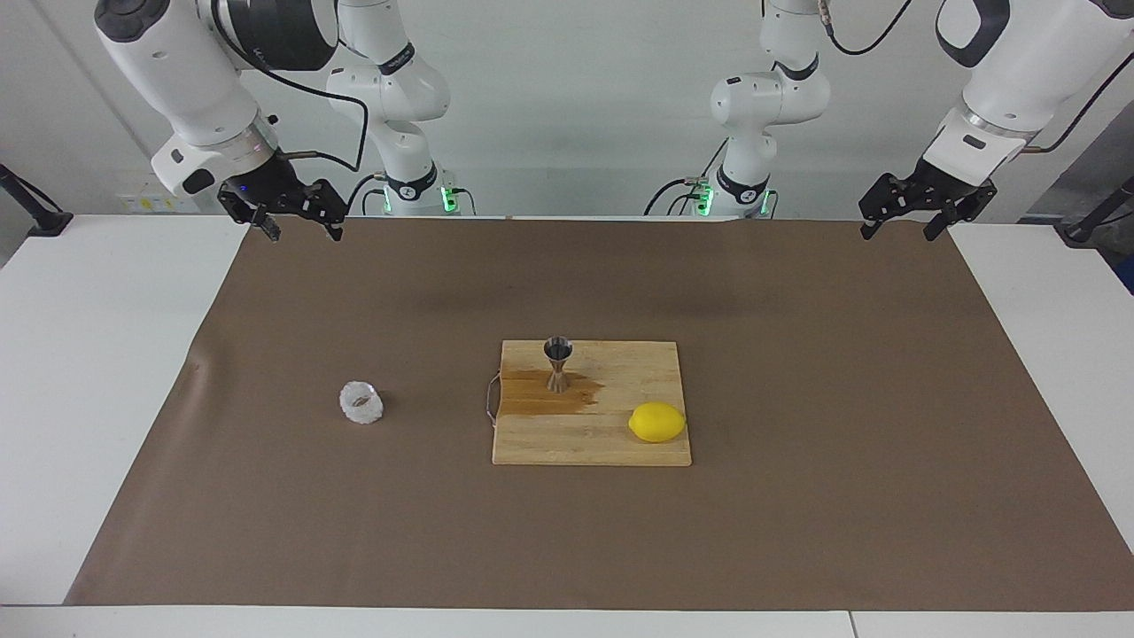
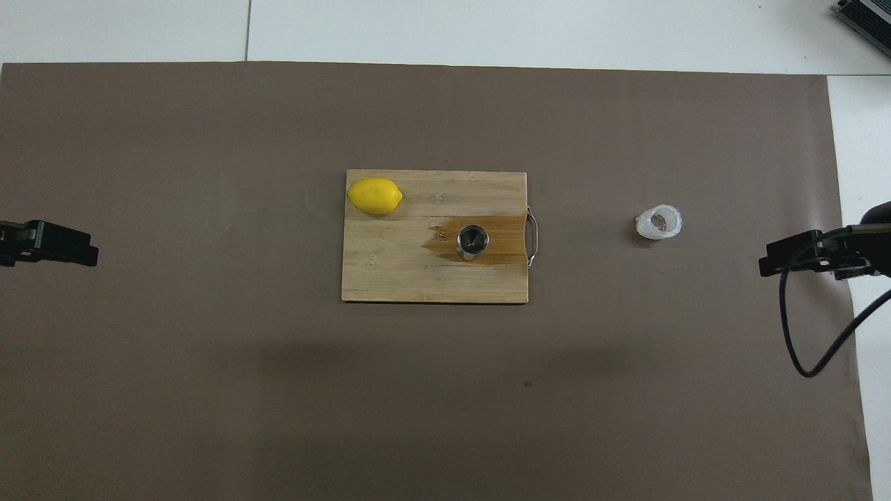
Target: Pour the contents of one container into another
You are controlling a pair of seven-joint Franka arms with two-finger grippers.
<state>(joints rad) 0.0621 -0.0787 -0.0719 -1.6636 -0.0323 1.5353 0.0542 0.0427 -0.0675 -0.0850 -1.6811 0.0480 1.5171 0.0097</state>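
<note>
The small whitish bumpy cup [image 1: 361,403] [image 2: 658,223] sits alone on the brown mat, between the board and the right arm's end of the table. The steel hourglass jigger [image 1: 557,363] [image 2: 472,241] stands upright on the wooden cutting board [image 1: 611,447] [image 2: 390,278], in a dark wet stain. My right gripper [image 1: 301,230] [image 2: 800,254] hangs open and empty over the mat's edge at the right arm's end, well clear of the cup. My left gripper [image 1: 897,232] [image 2: 49,243] waits open and empty over the mat's edge at the left arm's end.
A yellow lemon [image 1: 656,422] [image 2: 374,195] lies on the board's corner farthest from the robots, toward the left arm's end. A wire handle [image 1: 490,400] sticks out of the board toward the cup. The brown mat [image 1: 797,532] covers most of the white table.
</note>
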